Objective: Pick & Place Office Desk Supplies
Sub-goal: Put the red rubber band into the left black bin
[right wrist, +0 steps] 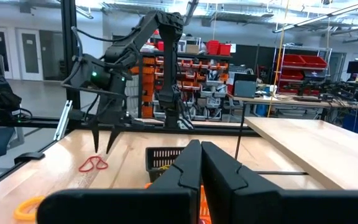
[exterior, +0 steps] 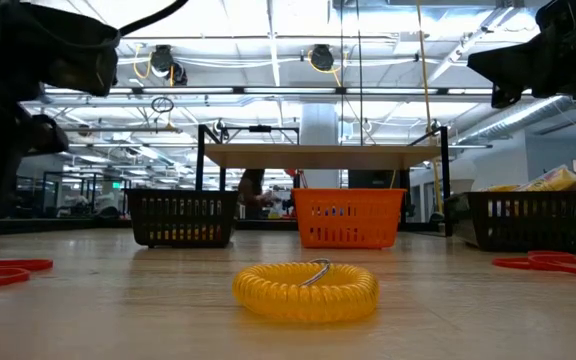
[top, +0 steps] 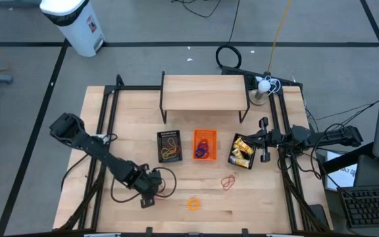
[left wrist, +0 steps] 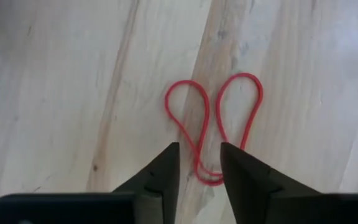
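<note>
Left claw (left wrist: 199,163) narrowly parted over red rubber band (left wrist: 213,118), lower left of high view: pick step, next lower and pinch

three trays (top: 204,145) sit in a row before the shelf (top: 204,91); a coil (top: 193,203) lies nearer.

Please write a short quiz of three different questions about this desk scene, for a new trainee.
1. True or false: the left gripper has its fingers apart over the thin red rubber band.
2. Which tray stands between the two black mesh trays? A) orange plastic tray B) white tray C) blue tray
3. Fill in: the coiled orange-yellow ring lies on the wooden ____.

Key: 1 true; 2 A; 3 table. The right gripper waits shut, raised beside the right-hand black tray.
</note>
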Robot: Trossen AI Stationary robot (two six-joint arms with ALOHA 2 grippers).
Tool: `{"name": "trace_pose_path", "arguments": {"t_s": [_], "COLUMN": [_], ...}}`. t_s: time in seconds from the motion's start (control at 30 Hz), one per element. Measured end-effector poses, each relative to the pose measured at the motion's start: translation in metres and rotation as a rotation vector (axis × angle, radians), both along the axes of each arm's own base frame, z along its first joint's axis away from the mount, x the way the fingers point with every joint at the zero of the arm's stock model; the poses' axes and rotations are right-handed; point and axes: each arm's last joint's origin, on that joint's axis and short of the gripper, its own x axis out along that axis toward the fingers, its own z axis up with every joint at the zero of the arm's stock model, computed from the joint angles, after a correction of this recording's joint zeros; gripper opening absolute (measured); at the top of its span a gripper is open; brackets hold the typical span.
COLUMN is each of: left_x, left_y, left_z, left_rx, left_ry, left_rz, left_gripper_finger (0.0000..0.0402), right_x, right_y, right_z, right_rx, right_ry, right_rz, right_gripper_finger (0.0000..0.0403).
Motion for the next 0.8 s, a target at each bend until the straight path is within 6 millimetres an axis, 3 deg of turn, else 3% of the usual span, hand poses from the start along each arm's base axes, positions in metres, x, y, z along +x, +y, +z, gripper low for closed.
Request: {"name": "trace_pose_path", "arguments": {"t_s": [0.43,0.8], "left_x": [0.004,-0.005], "left_y": [-0.005,0.002], "left_z": [-0.017,-0.019], "left_rx": [0.053,0.108], "left_ry": [0.114,0.21], "left_rz": [-0.049,-0.025], "left_gripper_finger": [0.017,0.0148], "right_x": [0.0,0.0], "right_y": [0.0,0.0], "right_z": [0.001,0.001], "right_rx": [0.01,0.01], "right_ry": [-0.01,-0.015], "right_rz": [0.001,0.001], "right_gripper_finger": [0.0004,0.0004]}}
